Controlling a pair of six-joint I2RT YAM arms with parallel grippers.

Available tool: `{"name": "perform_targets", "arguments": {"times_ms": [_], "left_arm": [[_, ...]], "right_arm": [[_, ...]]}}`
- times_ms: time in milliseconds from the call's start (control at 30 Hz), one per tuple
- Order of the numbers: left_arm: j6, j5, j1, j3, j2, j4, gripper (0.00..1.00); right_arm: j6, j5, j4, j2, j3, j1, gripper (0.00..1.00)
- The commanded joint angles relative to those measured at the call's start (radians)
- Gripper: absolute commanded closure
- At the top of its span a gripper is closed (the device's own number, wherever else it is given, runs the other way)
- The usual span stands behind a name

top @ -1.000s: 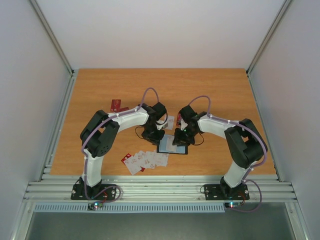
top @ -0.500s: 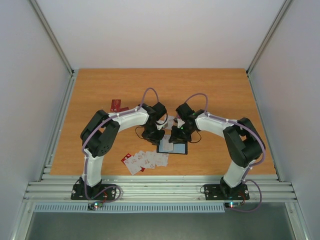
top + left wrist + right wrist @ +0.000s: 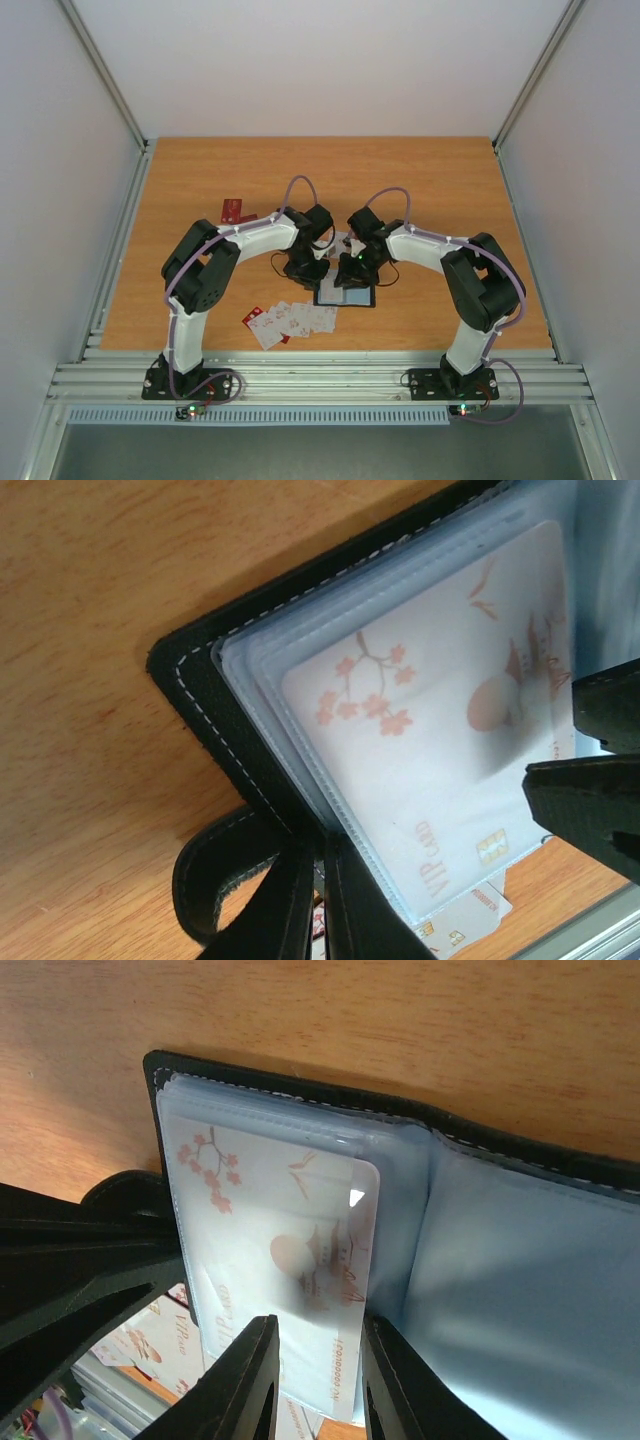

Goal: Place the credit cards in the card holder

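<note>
Bright even light, soft shadows, card holder (image 3: 300, 1088) sharp, right tool (image 3: 315, 1332) blurred

The black folding card holder (image 3: 520, 1260) lies on the wooden table (image 3: 400, 1020) under the right gripper (image 3: 318, 1328), a white plastic card (image 3: 300, 1210) in it

left tool (image 3: 305, 268) and right tool (image 3: 352, 272) crowd the card holder (image 3: 362, 299); credit cards (image 3: 292, 320) near-left
</note>
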Motion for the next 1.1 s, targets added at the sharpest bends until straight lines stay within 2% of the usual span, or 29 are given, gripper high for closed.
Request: {"name": "perform_targets", "arguments": {"times_ms": [0,167,400,633,1067], "left_arm": [[0.005,0.001,-0.002,0.007,0.039,0.019,0.93],[0.004,0.0,-0.001,0.024,0.039,0.021,0.93],[0.011,0.005,-0.001,0.09,0.066,0.013,0.92],[-0.009,0.031,-0.002,0.13,0.1,0.033,0.92],[-0.103,0.11,-0.002,0.114,0.055,0.105,0.92]], "right_arm": [[0.011,-0.023,0.01,0.001,0.033,0.012,0.75],[0.003,-0.016,-0.027,-0.026,0.031,0.012,0.75],[-0.028,0.091,-0.17,-0.078,0.054,0.003,0.75],[-0.037,0.157,-0.243,-0.152,0.045,-0.025,0.73],[0.095,0.121,-0.199,-0.295,-0.108,-0.027,0.72]]}}
